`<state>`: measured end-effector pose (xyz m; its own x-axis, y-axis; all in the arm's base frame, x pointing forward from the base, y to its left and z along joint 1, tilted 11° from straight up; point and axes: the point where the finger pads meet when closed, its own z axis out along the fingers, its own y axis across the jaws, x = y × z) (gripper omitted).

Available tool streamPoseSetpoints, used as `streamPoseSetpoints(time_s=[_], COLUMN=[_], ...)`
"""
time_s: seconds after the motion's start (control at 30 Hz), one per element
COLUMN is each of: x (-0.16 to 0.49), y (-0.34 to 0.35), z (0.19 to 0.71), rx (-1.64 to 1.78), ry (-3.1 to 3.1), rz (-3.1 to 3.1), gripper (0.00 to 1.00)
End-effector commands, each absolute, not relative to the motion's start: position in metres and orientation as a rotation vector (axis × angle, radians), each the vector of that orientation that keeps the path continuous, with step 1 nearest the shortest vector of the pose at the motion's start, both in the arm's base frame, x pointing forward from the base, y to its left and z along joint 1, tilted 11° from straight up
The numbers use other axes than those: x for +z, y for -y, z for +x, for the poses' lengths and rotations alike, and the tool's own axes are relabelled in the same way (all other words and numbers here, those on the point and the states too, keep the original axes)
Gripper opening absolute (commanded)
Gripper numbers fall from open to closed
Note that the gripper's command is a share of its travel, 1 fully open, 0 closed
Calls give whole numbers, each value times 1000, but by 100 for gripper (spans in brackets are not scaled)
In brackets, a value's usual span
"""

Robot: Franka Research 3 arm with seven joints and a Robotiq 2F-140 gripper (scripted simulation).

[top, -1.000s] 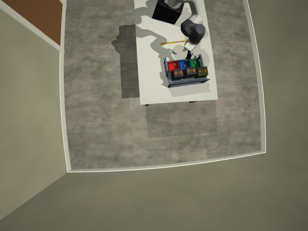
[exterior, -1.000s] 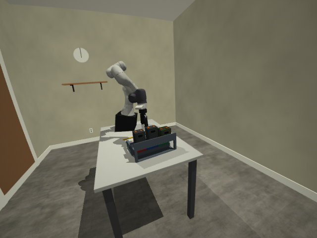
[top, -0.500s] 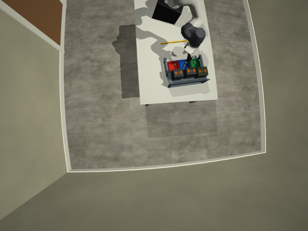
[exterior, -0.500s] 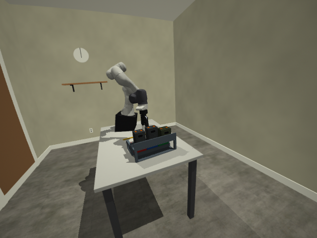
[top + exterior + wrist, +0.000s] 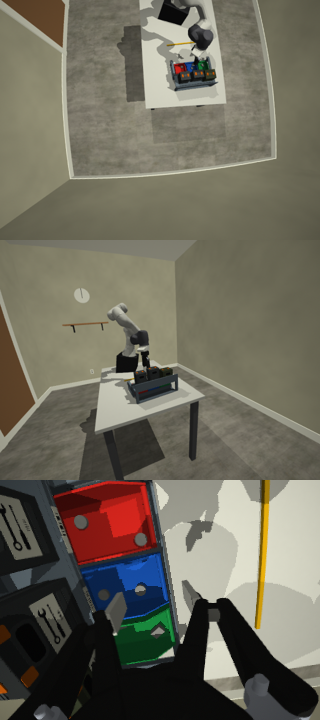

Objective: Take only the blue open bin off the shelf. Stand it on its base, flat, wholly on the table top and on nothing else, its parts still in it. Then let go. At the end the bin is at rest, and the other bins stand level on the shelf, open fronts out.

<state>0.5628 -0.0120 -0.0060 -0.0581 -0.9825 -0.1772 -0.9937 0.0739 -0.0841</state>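
Observation:
The blue open bin sits on the grey shelf between the red bin and the green bin. Two round grey parts lie in the blue bin. My gripper is partly open and holds nothing. In the wrist view one fingertip is over the blue bin near its green-bin side, and the other is beyond the shelf's front edge, over the table. The fingertips' height above the bin is hard to tell. The bin's base is mostly visible.
Three dark cases with orange marks, a left one, a middle one and an olive one, stand behind the bins. A yellow bar lies on the white table before the shelf.

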Motion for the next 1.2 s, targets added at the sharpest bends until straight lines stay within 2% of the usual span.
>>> streamPoseSetpoints(time_s=[0.0,1.17], x=[-6,-4], y=[12,10], z=[561,549], rx=[88,93], ry=[-2157,-2154], rz=[-2015,-2025], gripper=[57,57])
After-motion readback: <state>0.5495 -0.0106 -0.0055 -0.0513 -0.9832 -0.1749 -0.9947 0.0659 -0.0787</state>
